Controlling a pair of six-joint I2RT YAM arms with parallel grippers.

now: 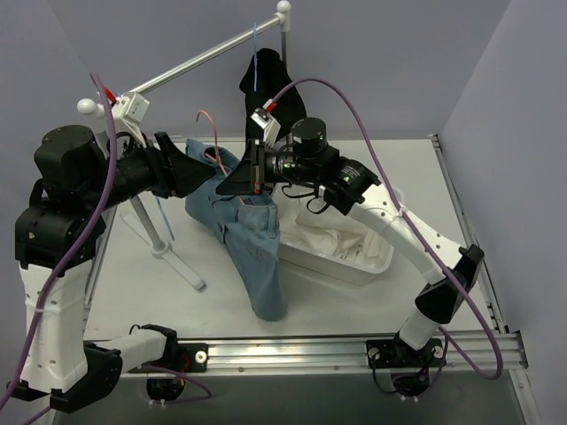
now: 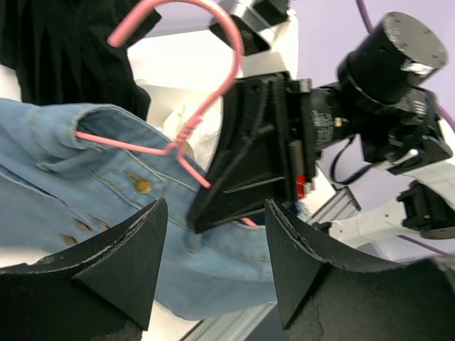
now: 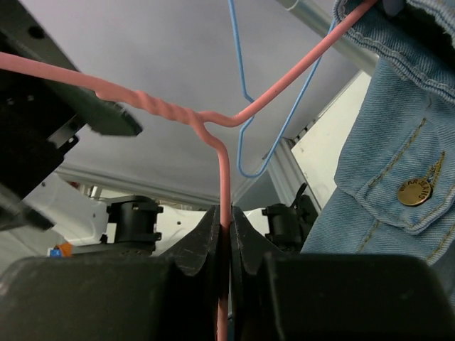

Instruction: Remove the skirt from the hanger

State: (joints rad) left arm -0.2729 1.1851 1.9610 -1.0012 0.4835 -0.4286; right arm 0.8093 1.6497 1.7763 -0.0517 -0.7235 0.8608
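The black garment [image 1: 264, 75] hangs bunched from a light-blue hanger [image 1: 254, 44] on the rack rod at the back. Its fabric also shows at the upper left of the left wrist view [image 2: 57, 50]. Both grippers are lower, at a blue denim garment [image 1: 248, 239] on a thin pink hanger [image 2: 206, 28]. My right gripper [image 3: 226, 213] is shut on the pink wire [image 3: 224, 170] and shows in the top view [image 1: 254, 173]. My left gripper [image 2: 213, 213] is open and empty, its jaws facing the denim waistband [image 2: 106, 163] and the right gripper's fingers [image 2: 249, 156].
A second light-blue hanger [image 1: 165, 212] hangs by the rack's stand [image 1: 164, 239] and shows in the right wrist view [image 3: 245, 106]. A white tub [image 1: 376, 266] with a white garment [image 1: 332, 239] stands right of the denim. The rack rod [image 1: 195, 57] spans the back.
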